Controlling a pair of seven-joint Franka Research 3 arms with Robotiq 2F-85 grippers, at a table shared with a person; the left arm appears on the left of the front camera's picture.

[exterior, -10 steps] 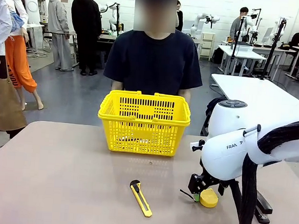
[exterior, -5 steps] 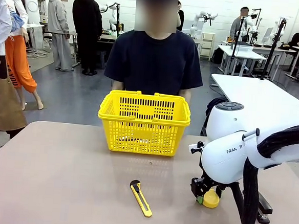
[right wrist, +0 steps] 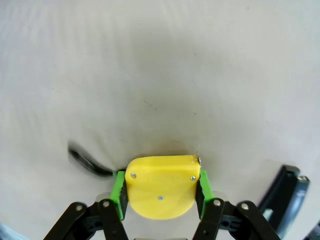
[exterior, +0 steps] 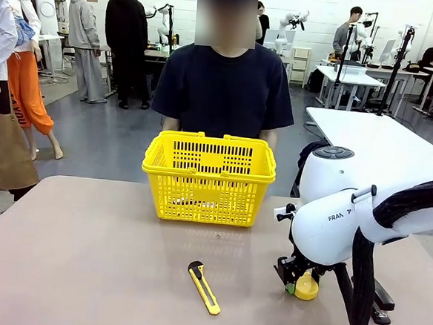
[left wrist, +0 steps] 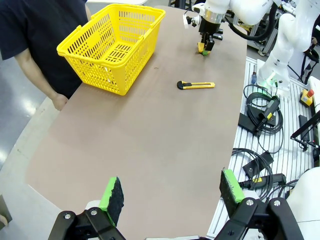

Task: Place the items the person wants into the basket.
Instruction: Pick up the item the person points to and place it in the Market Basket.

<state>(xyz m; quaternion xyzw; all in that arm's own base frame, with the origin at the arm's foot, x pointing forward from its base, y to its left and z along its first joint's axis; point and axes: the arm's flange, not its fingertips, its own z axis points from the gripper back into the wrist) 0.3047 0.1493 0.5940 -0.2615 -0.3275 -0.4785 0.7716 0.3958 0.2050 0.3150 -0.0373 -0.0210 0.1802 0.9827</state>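
Matte tan desk (exterior: 83, 257). Lattice-sided yellow plastic basket (exterior: 209, 178) at far edge. Right gripper (right wrist: 160, 187) clamped on rounded, smooth yellow tape measure (right wrist: 161, 185) near right edge. Left gripper (left wrist: 172, 194) spread wide. Slim box cutter (exterior: 204, 287) near front edge.

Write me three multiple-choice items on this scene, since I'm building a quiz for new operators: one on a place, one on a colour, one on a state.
1. Where does the box cutter lie?
A. In the basket
B. On the table in front of the basket
C. In the person's hand

2. What colour is the tape measure?
A. Yellow
B. Red
C. Blue

3. How does the right end effector stand?
A. Open above the table
B. Shut on the box cutter
C. Shut on the tape measure

Answers: 1 B, the front view shows it on bare tabletop nearer the robot; 2 A, its case is yellow in the right wrist view; 3 C, both green pads press its sides.
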